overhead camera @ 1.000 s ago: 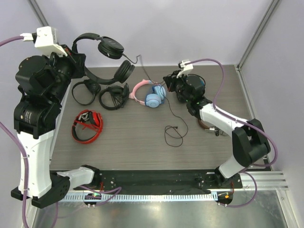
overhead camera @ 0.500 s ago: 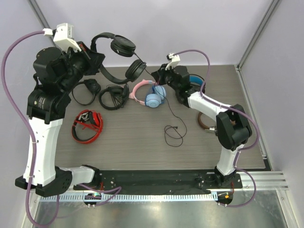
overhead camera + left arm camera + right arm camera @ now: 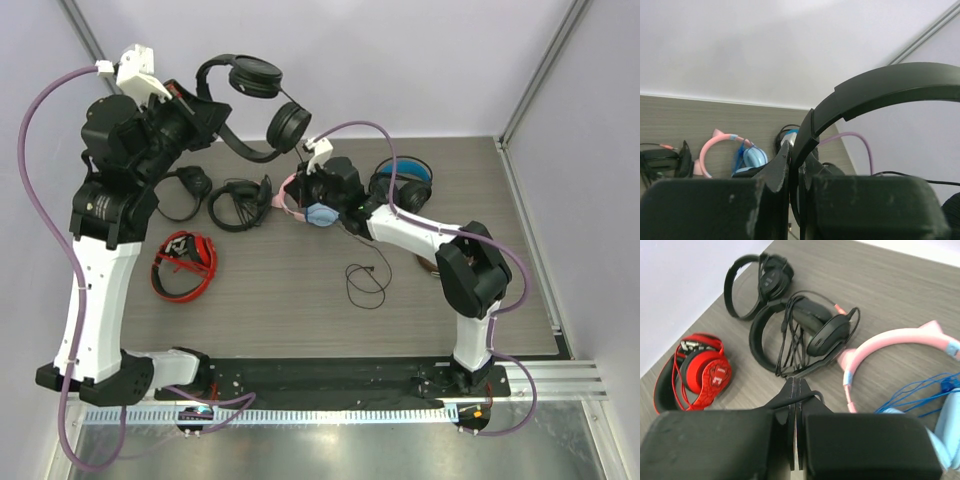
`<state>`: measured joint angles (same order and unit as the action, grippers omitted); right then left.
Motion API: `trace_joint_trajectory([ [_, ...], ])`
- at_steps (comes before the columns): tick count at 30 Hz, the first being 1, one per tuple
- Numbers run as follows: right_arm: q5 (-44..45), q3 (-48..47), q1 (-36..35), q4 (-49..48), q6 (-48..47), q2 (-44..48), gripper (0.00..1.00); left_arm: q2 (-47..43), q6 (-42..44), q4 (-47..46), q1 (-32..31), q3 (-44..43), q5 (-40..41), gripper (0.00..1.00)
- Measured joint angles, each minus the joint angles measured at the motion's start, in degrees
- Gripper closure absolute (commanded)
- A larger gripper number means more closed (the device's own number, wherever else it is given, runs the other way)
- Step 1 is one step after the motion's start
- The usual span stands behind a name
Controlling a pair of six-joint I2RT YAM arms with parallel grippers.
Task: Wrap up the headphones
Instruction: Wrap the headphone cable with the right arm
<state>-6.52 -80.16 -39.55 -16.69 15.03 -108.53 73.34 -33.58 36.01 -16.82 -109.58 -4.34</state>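
Aloft, left gripper [image 3: 797, 182] clamps headphones [image 3: 252, 76] by headband [image 3: 880, 87]; right gripper [image 3: 796, 401] pinches cable [image 3: 810, 394]

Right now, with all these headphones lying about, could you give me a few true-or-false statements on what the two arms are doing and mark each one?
1. The left tool holds the black headphones by the headband, raised above the table. True.
2. The red headphones lie beside the right arm. False: they lie on the left arm's side of the table.
3. The pink-and-blue headphones are lifted in the air. False: they lie on the table, just under the right tool.
4. The right tool is closed, pinching a thin black cable. True.
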Motion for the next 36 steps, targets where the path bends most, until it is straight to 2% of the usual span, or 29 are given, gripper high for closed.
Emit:
trace_joint_trajectory([
  [14, 1.7, 0.0, -0.6, 3.7, -2.5, -1.6, 0.99, 0.7, -14.6, -10.7, 4.8, 9.4, -9.1, 1.0],
  [27, 4.7, 4.0, -7.8, 6.1, -6.2, 0.2, 0.99, 0.3, -18.2, -13.0, 4.9, 12.0, -5.1, 1.0],
  [36, 6.1, 5.0, -9.6, 7.0, -7.2, 0.3, 0.99, 0.0, -18.2, -13.4, 5.3, 12.5, -1.8, 1.0],
])
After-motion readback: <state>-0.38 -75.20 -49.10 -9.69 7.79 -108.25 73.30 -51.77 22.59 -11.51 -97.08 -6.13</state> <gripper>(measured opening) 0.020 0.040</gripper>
